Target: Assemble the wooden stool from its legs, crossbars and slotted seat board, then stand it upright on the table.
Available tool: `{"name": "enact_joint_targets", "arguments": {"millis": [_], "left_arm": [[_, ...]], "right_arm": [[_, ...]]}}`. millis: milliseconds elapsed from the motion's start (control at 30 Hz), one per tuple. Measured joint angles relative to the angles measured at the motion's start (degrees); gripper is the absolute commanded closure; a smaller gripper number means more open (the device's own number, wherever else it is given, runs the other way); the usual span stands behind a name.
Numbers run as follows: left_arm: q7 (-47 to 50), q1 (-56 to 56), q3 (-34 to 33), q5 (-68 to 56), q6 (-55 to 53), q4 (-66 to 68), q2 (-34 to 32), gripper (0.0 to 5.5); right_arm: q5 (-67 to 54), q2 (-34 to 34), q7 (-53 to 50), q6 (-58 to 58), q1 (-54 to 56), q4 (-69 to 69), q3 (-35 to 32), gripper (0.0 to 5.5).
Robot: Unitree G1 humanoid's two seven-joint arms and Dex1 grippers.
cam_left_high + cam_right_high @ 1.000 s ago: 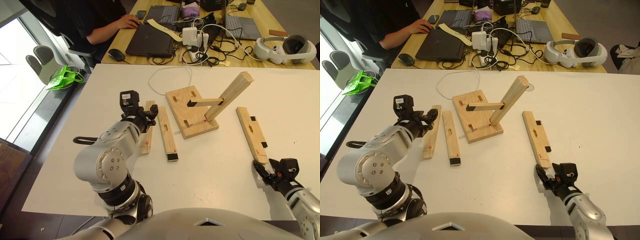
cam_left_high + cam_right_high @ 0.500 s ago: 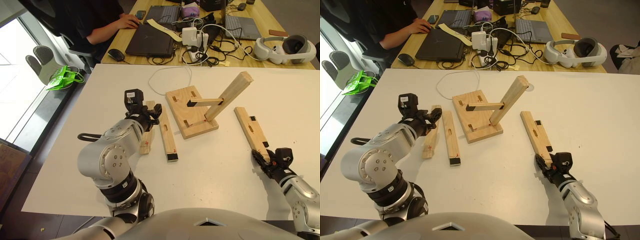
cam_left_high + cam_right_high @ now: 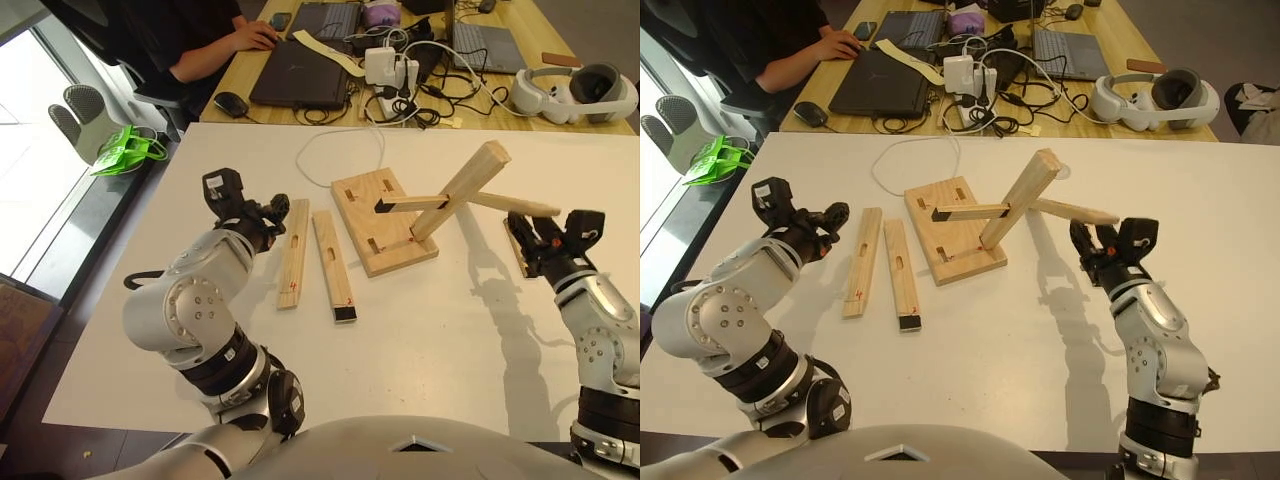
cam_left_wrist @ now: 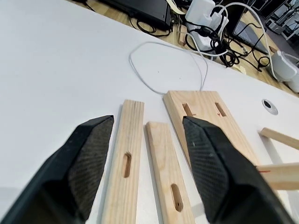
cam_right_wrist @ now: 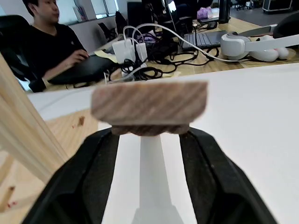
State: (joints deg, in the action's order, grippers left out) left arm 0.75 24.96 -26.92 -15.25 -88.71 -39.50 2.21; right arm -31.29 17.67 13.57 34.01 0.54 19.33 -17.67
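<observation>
Fingers (image 4: 88,154) of the left gripper (image 4: 147,120) stood wide apart, holding nothing, near two slotted legs (image 3: 294,250) lying flat beside the seat board (image 3: 365,190). Those of the right gripper (image 5: 149,133) pinched the end of a raised leg (image 5: 149,102). The wrist view gave its end grain. The head view gave its length, reaching toward the tilted leg (image 3: 460,188) and crossbar (image 3: 410,204) set in the board.

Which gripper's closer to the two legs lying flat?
Left. The left gripper sits open just beside the flat legs; the right gripper is across the seat board, shut on a lifted leg.
</observation>
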Motion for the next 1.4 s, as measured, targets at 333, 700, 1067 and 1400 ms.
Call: {"name": "enact_joint_targets", "arguments": {"millis": [333,700,1067,1400], "left_arm": [[-2.20,7.70,-4.56,-0.09,0.18,2.97,-4.77,2.77],[-1.32,6.55,-1.49,0.00,0.05,1.74,0.66,2.77],[1.21,2.39,1.29,2.03,-1.13,-3.39,6.88,2.77],[1.77,2.85,2.88,2.41,0.33,-2.80,7.76,2.77]], "right_arm": [[-4.23,-0.70,-5.75,3.18,11.57,1.38,-3.19,4.32],[2.19,7.63,3.32,1.82,7.92,-6.36,2.50,4.26],[5.42,7.52,4.65,4.53,-16.17,5.93,6.91,2.40],[6.89,4.71,1.81,8.46,-10.12,0.82,7.83,1.43]]}}
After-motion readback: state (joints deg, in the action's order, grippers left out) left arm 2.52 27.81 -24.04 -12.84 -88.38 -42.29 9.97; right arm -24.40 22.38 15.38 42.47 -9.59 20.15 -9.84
